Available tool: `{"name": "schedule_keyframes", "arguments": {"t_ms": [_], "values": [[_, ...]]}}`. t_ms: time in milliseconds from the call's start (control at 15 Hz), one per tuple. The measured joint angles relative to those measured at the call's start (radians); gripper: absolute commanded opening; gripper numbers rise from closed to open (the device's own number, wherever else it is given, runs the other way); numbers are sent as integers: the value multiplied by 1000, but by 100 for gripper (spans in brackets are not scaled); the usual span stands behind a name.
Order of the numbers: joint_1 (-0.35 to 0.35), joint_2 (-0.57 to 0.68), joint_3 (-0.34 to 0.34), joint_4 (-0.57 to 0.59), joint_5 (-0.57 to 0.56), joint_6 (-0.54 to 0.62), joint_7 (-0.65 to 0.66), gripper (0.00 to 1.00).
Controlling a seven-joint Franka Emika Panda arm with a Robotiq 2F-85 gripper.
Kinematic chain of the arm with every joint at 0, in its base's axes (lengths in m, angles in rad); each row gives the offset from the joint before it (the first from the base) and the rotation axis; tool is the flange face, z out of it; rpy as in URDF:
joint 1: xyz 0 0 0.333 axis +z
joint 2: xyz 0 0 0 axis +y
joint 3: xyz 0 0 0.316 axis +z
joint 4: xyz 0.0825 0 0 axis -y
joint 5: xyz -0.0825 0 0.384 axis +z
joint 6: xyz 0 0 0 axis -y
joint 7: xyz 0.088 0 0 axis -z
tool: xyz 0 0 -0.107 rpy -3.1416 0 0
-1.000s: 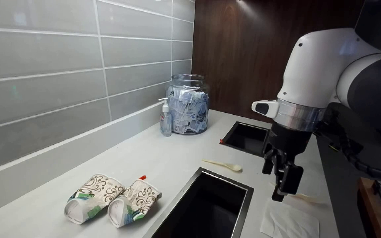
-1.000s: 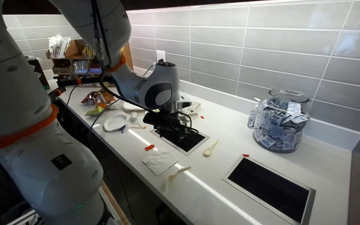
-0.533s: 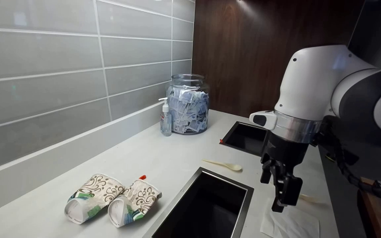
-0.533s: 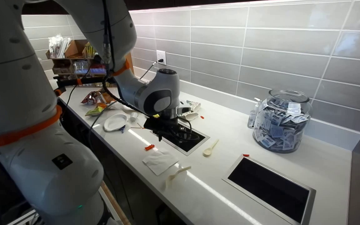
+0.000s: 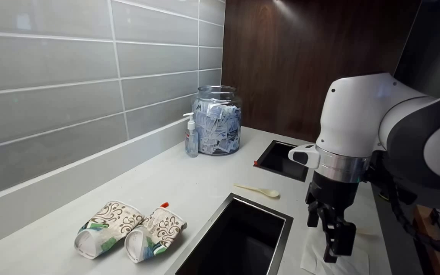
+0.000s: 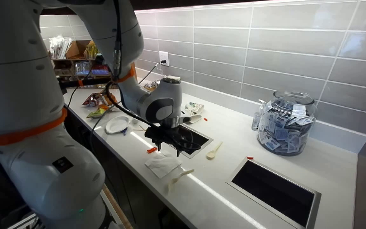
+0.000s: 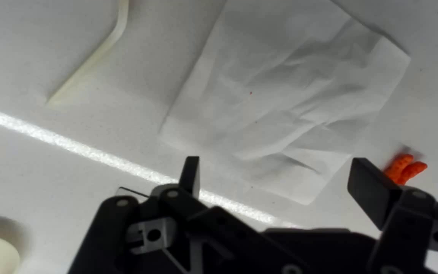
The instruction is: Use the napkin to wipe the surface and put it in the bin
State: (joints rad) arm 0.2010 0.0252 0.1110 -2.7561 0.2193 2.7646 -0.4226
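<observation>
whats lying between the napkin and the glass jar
In an exterior view, a pale spoon lies between the napkin and the glass jar, touching neither; a corner of a dark cut-out sits close beside that stretch.

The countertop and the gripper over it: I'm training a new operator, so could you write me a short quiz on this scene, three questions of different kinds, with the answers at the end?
1. True or false: the gripper stands open, and the napkin lies on the countertop.
2. How many crushed paper cups with a swirl print lie on the countertop?
3. Which thing stands right next to the pump bottle?
A) a plate
B) a glass jar
C) a spoon

Key: 1. True. 2. Two. 3. B.
</observation>
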Motion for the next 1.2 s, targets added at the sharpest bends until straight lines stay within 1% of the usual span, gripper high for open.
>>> {"name": "schedule_keyframes", "arguments": {"t_ms": [467,600,667,733,867,1133,1200], "values": [[-13,64,44,1,-7,5,14,100],[-18,76,48,1,-8,22,22,75],[-20,80,49,1,-10,31,26,68],[-24,83,50,2,-12,39,30,58],[-31,83,51,6,-20,44,40,42],[-44,81,55,11,-25,44,51,14],[-45,80,56,13,-25,44,54,5]]}}
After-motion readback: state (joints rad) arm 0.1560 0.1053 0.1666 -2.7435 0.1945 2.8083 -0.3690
